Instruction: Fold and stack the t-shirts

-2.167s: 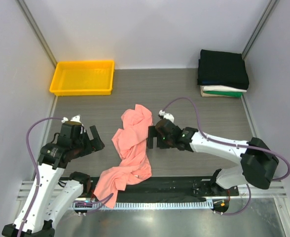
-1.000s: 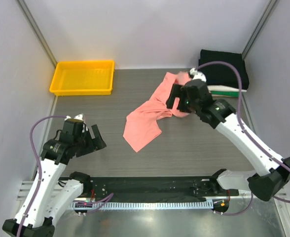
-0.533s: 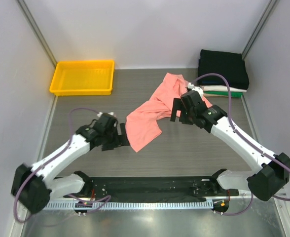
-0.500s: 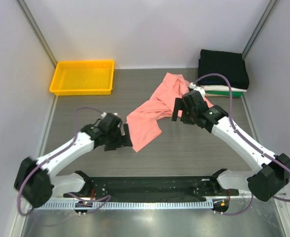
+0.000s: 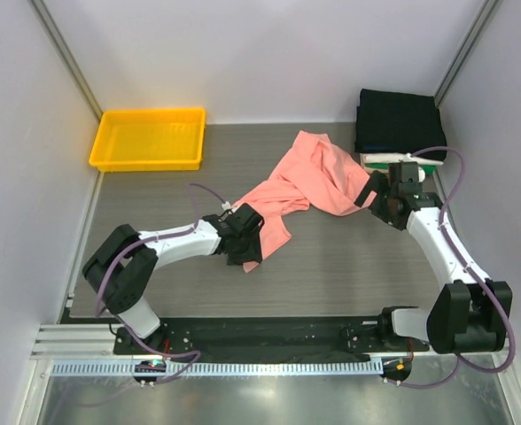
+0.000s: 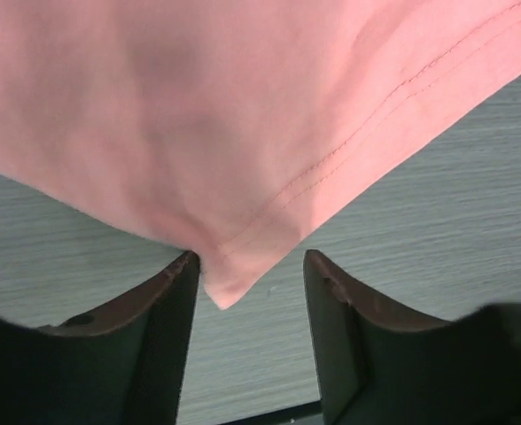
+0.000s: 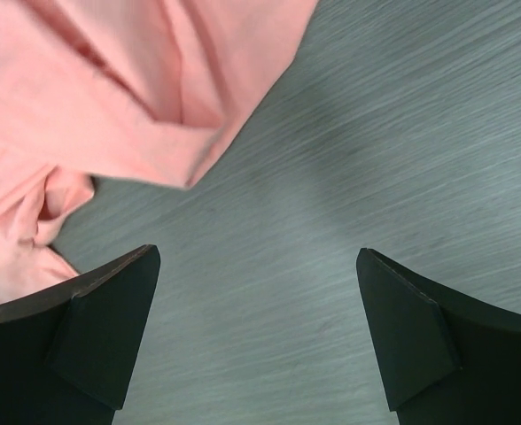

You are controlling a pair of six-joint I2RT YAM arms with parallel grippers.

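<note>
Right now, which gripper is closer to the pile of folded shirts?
Right. The right gripper sits just in front of the folded pile; the left gripper is well away, at the near corner of the pink shirt.

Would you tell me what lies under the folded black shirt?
Edges of a white shirt and a green shirt show; the black shirt hides the rest.
</note>
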